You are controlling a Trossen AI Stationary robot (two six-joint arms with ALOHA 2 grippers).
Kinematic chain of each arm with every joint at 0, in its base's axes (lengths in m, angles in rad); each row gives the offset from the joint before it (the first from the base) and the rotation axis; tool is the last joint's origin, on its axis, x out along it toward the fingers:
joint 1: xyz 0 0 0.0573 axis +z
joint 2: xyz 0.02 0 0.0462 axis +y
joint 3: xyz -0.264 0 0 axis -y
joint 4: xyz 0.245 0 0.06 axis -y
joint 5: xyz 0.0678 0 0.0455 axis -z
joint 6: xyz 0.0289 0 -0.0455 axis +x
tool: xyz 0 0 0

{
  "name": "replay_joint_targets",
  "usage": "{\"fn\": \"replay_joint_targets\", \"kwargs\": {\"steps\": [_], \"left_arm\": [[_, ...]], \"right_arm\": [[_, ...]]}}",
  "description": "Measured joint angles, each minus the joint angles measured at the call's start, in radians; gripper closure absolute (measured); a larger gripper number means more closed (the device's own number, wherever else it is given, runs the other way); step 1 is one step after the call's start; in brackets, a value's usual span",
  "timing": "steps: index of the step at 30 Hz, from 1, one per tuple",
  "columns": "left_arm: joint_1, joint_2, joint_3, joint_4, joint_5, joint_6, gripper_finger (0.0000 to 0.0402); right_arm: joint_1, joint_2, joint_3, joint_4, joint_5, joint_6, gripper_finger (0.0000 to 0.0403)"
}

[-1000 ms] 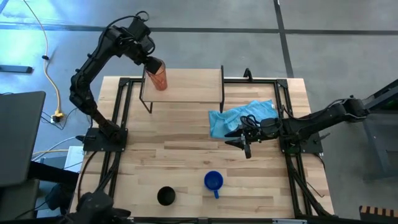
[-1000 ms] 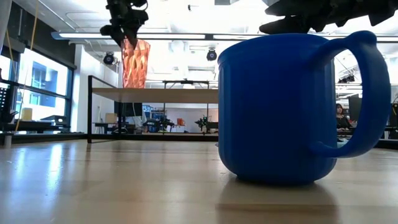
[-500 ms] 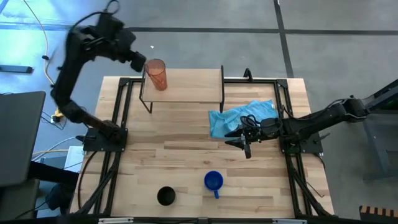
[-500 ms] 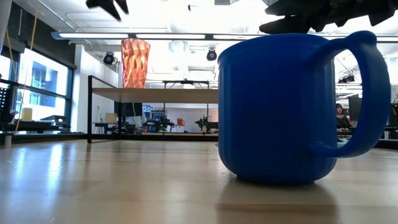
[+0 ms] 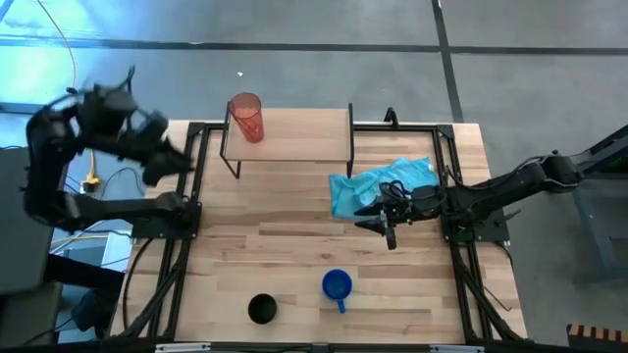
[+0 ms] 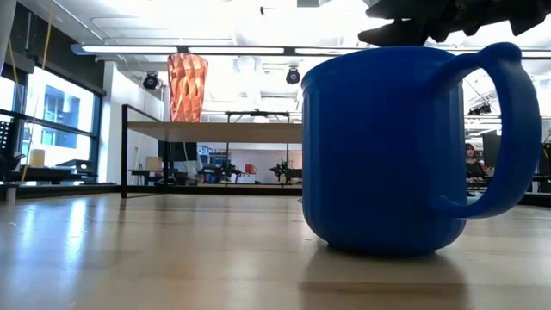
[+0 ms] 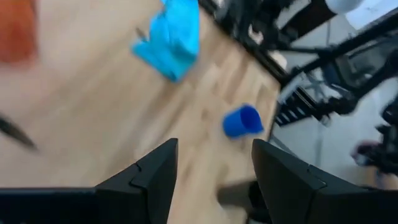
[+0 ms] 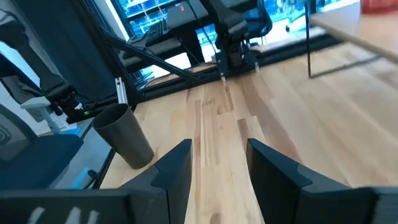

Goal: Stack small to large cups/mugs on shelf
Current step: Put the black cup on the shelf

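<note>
**Tumbler shelved; two cups left on the table**

The tumbler (image 5: 246, 117) stands on the shelf (image 5: 299, 134). The black cup (image 5: 262, 309) and blue mug (image 5: 337, 286) sit nearer the right gripper (image 5: 385, 226). Both grippers, including the left gripper (image 7: 211, 171) above the table's edge, are spread and empty.

Three vessels — one orange tumbler (image 5: 246, 117), one black cup (image 5: 262, 309), one blue mug (image 5: 337, 286) — plus one shelf (image 5: 304, 134), one cloth (image 5: 378, 183) (light blue), two arms.

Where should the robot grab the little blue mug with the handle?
Probably by the rim. The small blue plastic mug stands upright and open on the wooden tabletop, so a hand could drop from above, pinching the wall opposite its handle, which points toward the table's front edge.
</note>
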Motion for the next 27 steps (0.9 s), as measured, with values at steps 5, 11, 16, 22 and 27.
{"fn": "replay_joint_targets", "kwargs": {"steps": [5,11,16,22,27], "left_arm": [[-0.086,-0.193,-0.255,0.002,-0.032,-0.189,0.0209],[-0.095,-0.359,-0.514,0.098,0.004,-0.238,0.0209],[-0.095,-0.435,-0.674,0.224,0.082,-0.222,0.0209],[-0.095,-0.457,-0.794,0.401,0.149,-0.151,0.0209],[-0.095,-0.457,-0.854,0.531,0.188,-0.144,0.0209]], "right_arm": [[-0.03,0.0,0.0,0.097,0.0,-0.055,0.0258],[-0.078,0.0,0.0,0.274,-0.099,-0.013,0.0258],[-0.089,0.003,0.001,0.289,-0.197,0.101,0.0258],[-0.03,0.006,0.002,0.337,-0.177,0.08,0.0258],[0.003,0.006,0.002,0.345,-0.105,0.04,0.0258]]}}
